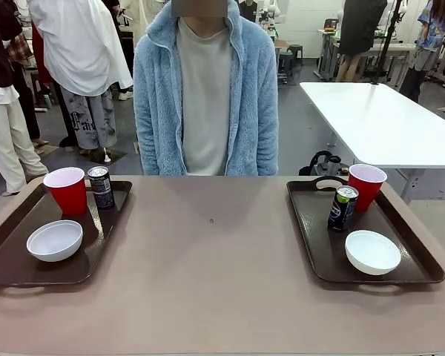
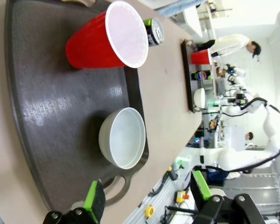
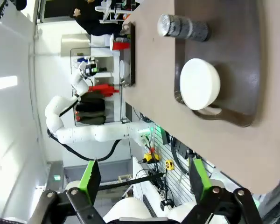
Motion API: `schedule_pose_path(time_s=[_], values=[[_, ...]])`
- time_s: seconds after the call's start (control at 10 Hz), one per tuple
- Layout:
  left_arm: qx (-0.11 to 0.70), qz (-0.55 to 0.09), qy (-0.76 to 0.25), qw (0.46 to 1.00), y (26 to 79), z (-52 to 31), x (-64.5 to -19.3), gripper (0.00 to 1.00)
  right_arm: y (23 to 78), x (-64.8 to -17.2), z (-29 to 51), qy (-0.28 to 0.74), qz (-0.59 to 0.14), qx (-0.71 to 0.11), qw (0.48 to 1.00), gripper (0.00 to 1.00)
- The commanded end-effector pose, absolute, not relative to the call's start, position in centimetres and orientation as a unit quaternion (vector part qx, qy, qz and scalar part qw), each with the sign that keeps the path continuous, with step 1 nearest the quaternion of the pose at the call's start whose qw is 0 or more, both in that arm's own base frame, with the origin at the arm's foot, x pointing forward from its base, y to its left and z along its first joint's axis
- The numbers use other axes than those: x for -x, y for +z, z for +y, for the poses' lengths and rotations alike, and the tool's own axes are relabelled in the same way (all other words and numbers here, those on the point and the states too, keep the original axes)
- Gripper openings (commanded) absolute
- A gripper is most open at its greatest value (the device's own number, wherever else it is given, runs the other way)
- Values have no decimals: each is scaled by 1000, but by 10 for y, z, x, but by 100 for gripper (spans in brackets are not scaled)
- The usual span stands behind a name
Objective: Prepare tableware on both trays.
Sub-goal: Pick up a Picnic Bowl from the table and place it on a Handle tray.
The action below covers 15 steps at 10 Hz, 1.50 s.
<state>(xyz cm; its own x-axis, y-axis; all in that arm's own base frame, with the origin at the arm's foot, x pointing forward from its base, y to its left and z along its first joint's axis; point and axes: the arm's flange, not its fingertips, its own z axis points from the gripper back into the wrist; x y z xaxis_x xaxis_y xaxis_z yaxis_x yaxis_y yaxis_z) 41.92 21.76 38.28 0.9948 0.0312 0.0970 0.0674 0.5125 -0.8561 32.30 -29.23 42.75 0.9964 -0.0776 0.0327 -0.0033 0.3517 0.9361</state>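
A brown worktop carries two dark trays, one at each side, with a person in a pale blue fleece at the far edge.

The left tray holds a red cup at its far end, upright, with a dark can just to the cup's right, and a white bowl nearer, well apart from both. In the left wrist view the same tray lies below, with the cup, the can beyond it and the bowl near the tray's handle end. The left pincer hangs short of the tray's near edge, its green pads spread wide, pinching nothing.

The right tray holds a red cup at its far end, a can just left of and nearer than the cup, and a bowl nearer still. The right wrist view shows that tray with its can and its bowl close to the handle. The right pincer sits off the worktop's near edge, fingers spread, empty.
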Motion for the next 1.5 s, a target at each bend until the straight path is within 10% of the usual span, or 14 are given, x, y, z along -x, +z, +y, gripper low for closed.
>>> schedule_pose_path(time_s=[0.0,1.4], values=[[489,-51,-14,871,384,217,-416,97,414,-330,-326,-34,-41,-579,814,100],[489,-51,-14,871,384,217,-416,97,395,-312,-335,-7,-71,-578,813,100]])
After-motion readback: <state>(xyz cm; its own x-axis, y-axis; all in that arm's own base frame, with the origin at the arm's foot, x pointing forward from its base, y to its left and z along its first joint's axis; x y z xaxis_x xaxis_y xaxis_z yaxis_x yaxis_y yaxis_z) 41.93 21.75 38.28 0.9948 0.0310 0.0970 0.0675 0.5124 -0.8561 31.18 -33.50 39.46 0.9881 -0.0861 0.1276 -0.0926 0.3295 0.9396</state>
